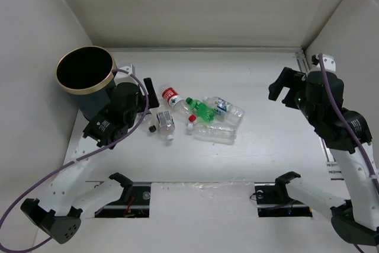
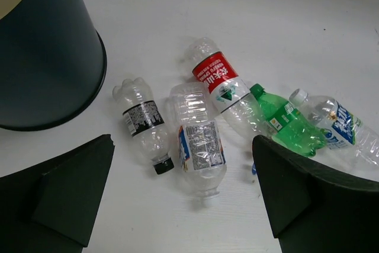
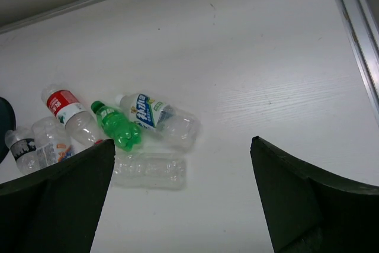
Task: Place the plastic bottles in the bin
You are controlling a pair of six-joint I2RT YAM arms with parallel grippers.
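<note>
Several plastic bottles lie in a loose cluster on the white table. The red-labelled one (image 1: 172, 96) (image 2: 218, 78), the green one (image 1: 200, 109) (image 3: 116, 126), a blue-and-white labelled one (image 1: 226, 106) (image 3: 155, 117) and a bare clear one (image 1: 214, 133) (image 3: 148, 170) are in the middle. A white-labelled bottle (image 2: 198, 143) and a black-labelled one (image 2: 142, 124) lie nearer the bin. The navy bin (image 1: 89, 102) (image 2: 47, 57) stands upright at the far left. My left gripper (image 1: 149, 100) (image 2: 183, 199) hangs open well above the two nearest bottles. At the far right my right gripper (image 1: 285, 90) (image 3: 180, 199) is open and holds nothing.
White walls box the table in on three sides. A metal rail (image 1: 302, 66) (image 3: 355, 28) runs along the right wall. Two cut-outs at the near edge (image 1: 127, 197) hold the arm bases. The left arm's purple cable (image 1: 89, 155) loops beside the bin.
</note>
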